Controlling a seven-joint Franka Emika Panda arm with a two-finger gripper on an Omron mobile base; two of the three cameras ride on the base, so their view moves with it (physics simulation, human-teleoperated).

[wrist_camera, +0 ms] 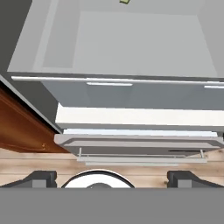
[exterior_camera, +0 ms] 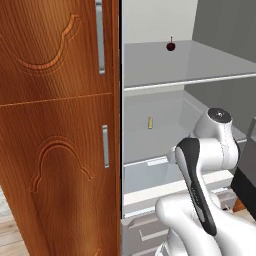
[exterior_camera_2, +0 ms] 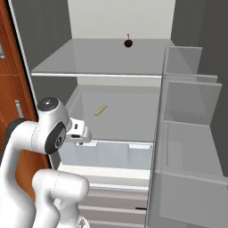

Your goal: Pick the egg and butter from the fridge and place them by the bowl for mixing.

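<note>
White arm segments (exterior_camera: 200, 200) filled the foreground of both base views, the arm folded in front of the open fridge (exterior_camera_2: 111, 58) with its hand turned down toward the lower part of the appliance. Seen from the hand view, the gripper (wrist_camera: 111, 178) had its two dark finger tips (wrist_camera: 41, 178) standing wide apart at the bottom of the frame, with nothing between them; it was open and held nothing. Below the tips lay a strip of wooden floor (wrist_camera: 35, 168), and just beyond it the pale front of the fridge's lower drawers (wrist_camera: 140, 146).

The butter (exterior_camera: 150, 123) lay on the middle shelf (exterior_camera_2: 129, 118), a thin pale-yellow stick set toward the back, well apart from the gripper. In the right base view the same stick (exterior_camera_2: 101, 110) rested at a slant on the bare grey shelf surface, and in the hand view only its end (wrist_camera: 125, 1) peeked in at the top edge. A translucent drawer (exterior_camera_2: 107, 153) sat directly under that shelf, its front facing the arm.

On the upper shelf (exterior_camera: 200, 60) stood a small dark red fruit with a stem (exterior_camera: 171, 46), toward the rear and alone. The fridge door (exterior_camera_2: 191, 147) hung open on the right, its clear bins stacked one above another. Carved brown wooden cabinet doors (exterior_camera: 55, 125) with pale handles stood immediately left of the fridge opening.
</note>
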